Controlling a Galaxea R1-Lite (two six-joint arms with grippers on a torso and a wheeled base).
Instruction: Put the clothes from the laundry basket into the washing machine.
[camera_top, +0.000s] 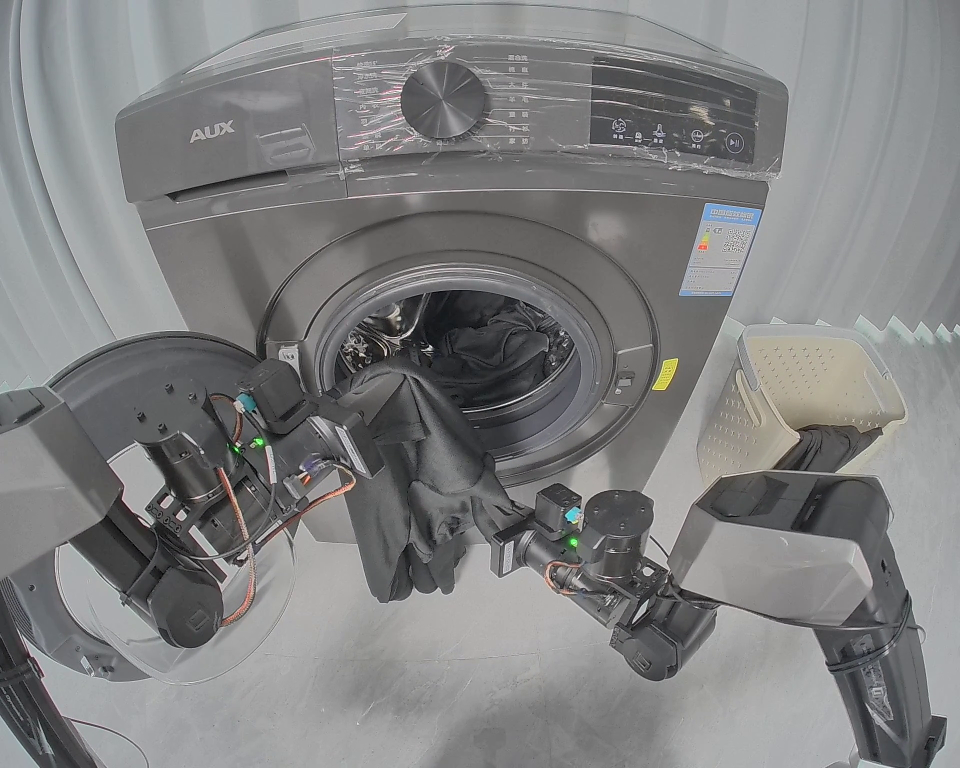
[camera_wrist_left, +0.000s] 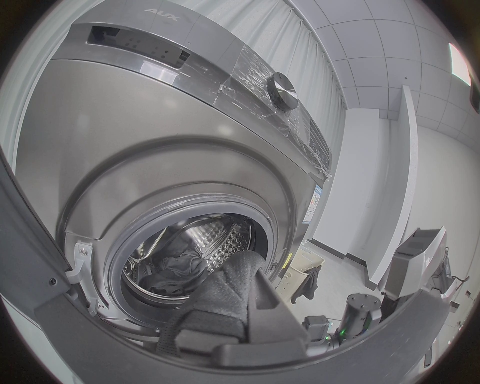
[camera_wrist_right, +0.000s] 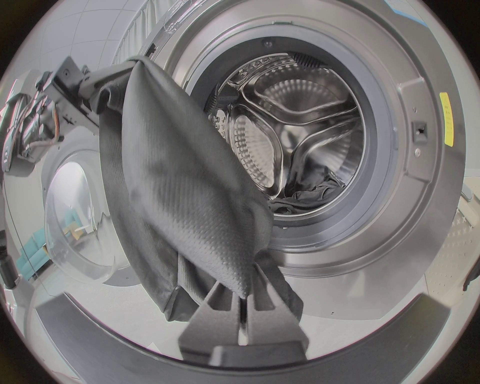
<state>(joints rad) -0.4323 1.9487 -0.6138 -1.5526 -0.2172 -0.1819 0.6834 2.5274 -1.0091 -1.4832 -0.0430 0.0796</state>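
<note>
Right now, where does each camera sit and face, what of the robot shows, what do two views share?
Head view: from the head, down at the washing machine; left arm, right arm show.
Left wrist view: looks up into the drum; left gripper holds the garment.
Right wrist view: faces the drum; right gripper pinches the garment.
Wrist views share: clothes inside the drum.

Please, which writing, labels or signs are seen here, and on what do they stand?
Brand mark, pale capitals: washing machine, upper left panel.
Blue-topped label: front, too small to read.
Yellow sticker beside the door opening: unreadable.
Print around the dial and display symbols: too small.
</note>
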